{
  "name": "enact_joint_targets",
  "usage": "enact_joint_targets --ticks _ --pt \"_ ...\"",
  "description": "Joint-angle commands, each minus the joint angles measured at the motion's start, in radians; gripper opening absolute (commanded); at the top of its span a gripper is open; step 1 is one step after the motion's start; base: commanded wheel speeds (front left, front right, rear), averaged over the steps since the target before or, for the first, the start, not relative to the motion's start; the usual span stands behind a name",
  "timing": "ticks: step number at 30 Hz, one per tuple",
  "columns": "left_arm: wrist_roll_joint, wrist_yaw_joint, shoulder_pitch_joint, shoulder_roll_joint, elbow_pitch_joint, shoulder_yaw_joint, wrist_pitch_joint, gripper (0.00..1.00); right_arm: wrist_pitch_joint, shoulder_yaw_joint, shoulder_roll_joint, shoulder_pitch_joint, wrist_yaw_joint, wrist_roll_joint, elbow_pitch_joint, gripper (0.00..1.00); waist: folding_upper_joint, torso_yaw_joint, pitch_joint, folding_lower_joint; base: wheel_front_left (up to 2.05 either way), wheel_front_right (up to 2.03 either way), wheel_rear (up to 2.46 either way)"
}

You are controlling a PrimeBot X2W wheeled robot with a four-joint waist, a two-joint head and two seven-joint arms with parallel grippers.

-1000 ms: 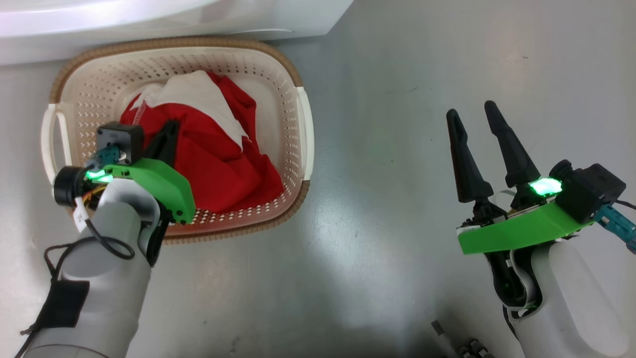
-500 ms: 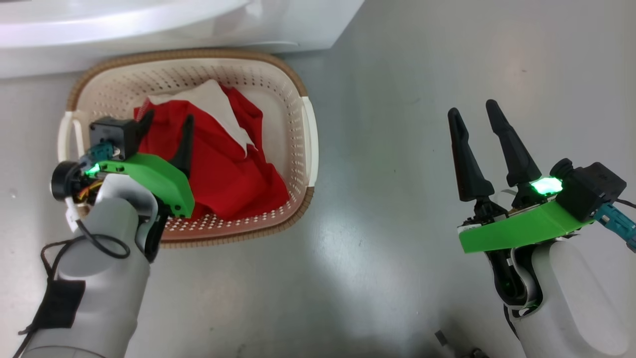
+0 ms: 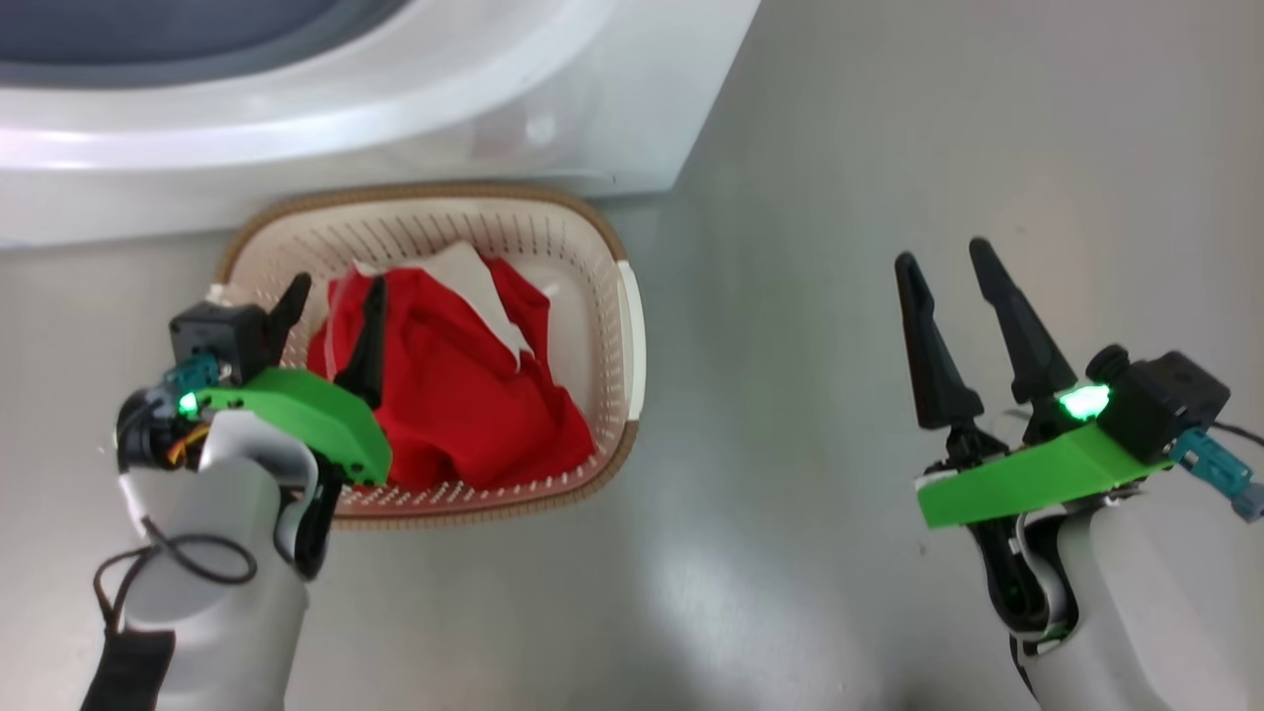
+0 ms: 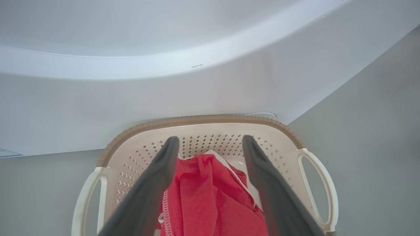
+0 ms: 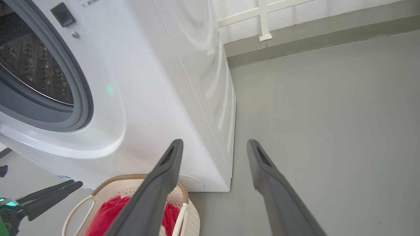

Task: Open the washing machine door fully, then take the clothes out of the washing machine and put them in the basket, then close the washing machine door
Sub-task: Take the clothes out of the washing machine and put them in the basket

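Inside the basket (image 3: pixel 633 336), the clothes (image 3: pixel 464 405) lie in a heap. The washing machine (image 3: pixel 592 128) stands just behind the basket. Left gripper (image 3: pixel 338 286): above the basket's left half, over the clothes, fingers spread, released. Right gripper (image 3: pixel 941 254): well to the right of the basket, over the floor (image 3: pixel 790 494), fingers spread, empty.

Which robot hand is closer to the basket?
The left. The left gripper hangs open over the basket and the red clothes in it. The right gripper is off to the basket's right, over the floor, apart from it.
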Motion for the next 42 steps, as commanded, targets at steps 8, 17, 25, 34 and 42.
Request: enact_joint_targets --ticks 8,17,25,34,42 --pt "0.034 -0.006 0.137 0.024 -0.117 0.093 -0.009 1.0 -0.006 0.004 0.002 0.089 0.005 -0.029 0.003 1.0 0.0 0.022 -0.163 0.0 0.0 0.0 0.0" --pt "0.082 -0.006 0.264 0.011 -0.25 0.163 -0.009 1.0 -0.006 -0.006 0.002 0.15 0.005 -0.032 0.018 1.0 0.0 0.034 -0.274 0.0 0.0 0.0 0.0" --pt "0.126 -0.006 0.397 -0.002 -0.405 0.233 -0.009 1.0 -0.006 -0.022 0.002 0.197 0.005 -0.034 0.022 1.0 0.0 0.035 -0.346 0.0 0.0 0.0 0.0" --pt "0.172 -0.006 0.545 -0.02 -0.574 0.277 -0.009 1.0 -0.006 -0.054 0.002 0.269 0.005 -0.048 0.018 1.0 0.0 0.048 -0.407 0.0 0.0 0.0 0.0" --pt "0.192 -0.006 0.668 -0.035 -0.687 0.312 -0.009 1.0 -0.006 -0.069 0.002 0.327 0.005 -0.053 0.011 1.0 0.0 0.045 -0.45 0.0 0.0 0.0 0.0"
